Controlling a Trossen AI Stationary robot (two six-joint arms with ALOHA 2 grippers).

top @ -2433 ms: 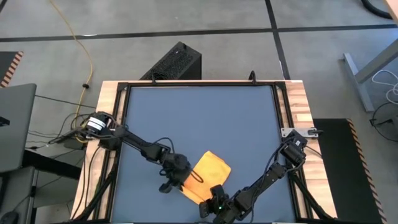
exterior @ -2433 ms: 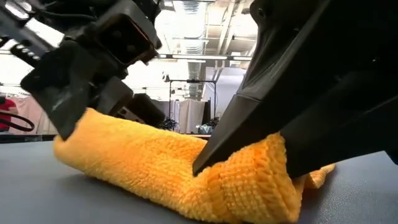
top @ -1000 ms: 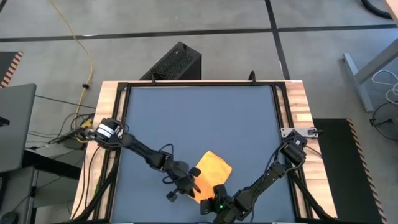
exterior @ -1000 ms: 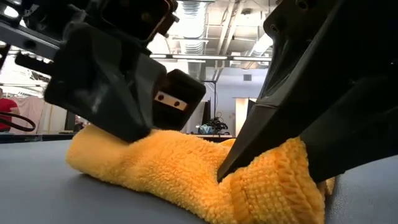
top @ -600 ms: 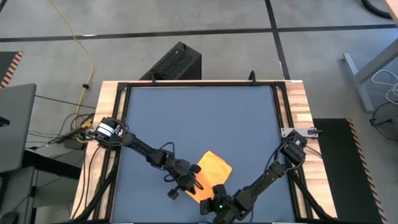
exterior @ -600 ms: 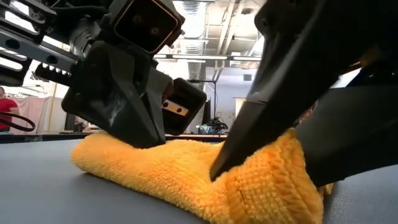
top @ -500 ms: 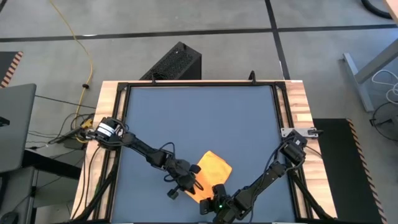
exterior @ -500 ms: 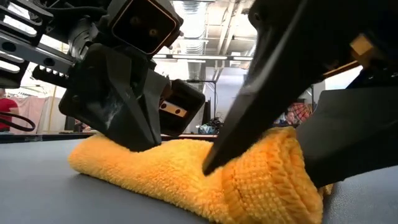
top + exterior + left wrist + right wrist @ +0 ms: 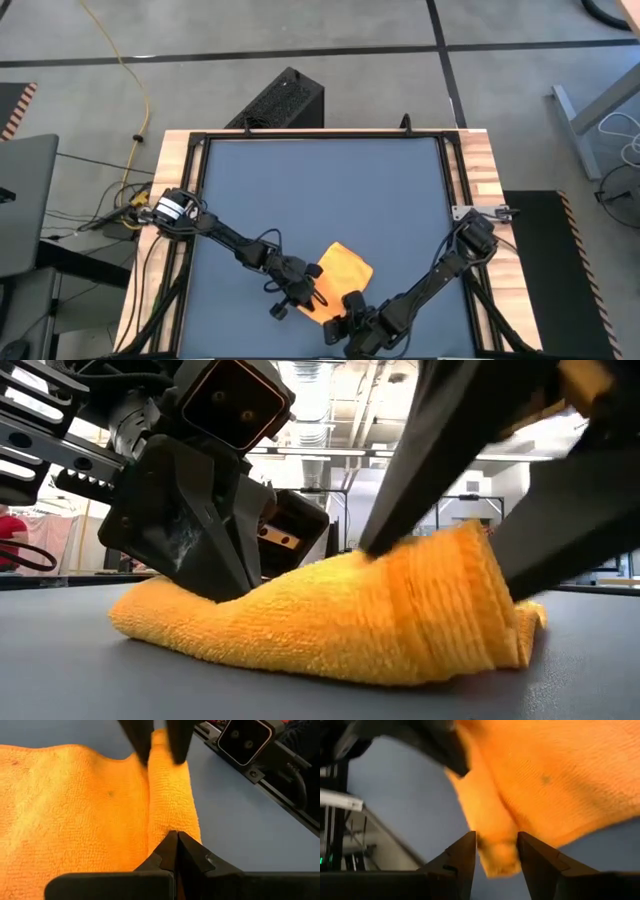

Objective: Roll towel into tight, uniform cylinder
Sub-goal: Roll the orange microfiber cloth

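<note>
The yellow towel (image 9: 346, 268) lies near the table's near edge, and its near side is rolled into a thick ridge (image 9: 320, 620). My left gripper (image 9: 176, 836) is shut, with its tips on the ridge's left part (image 9: 235, 590). My right gripper (image 9: 496, 837) is open. Its fingers stand on either side of the ridge's right end (image 9: 450, 560), which humps up between them. In the high view, both grippers (image 9: 312, 297) (image 9: 346, 310) meet at the towel's near edge. My left gripper presses its shut fingertips on top of the rolled ridge (image 9: 170, 815), slanting down from the table's left. The ridge lies on the table under them. My right gripper straddles the ridge's raised end (image 9: 495, 857) from above. I cannot tell whether its fingers (image 9: 400, 500) touch the cloth.
The dark blue tabletop (image 9: 320, 190) stretches away bare toward the far edge. A wooden frame (image 9: 470, 160) runs around it. A black box (image 9: 282, 100) stands on the floor beyond the far edge. The near edge lies close behind both grippers.
My right gripper has opened and risen a little. The ridge's right end, squeezed narrow between its fingers before, now stands taller and looser between them. My left gripper has stayed on the ridge.
</note>
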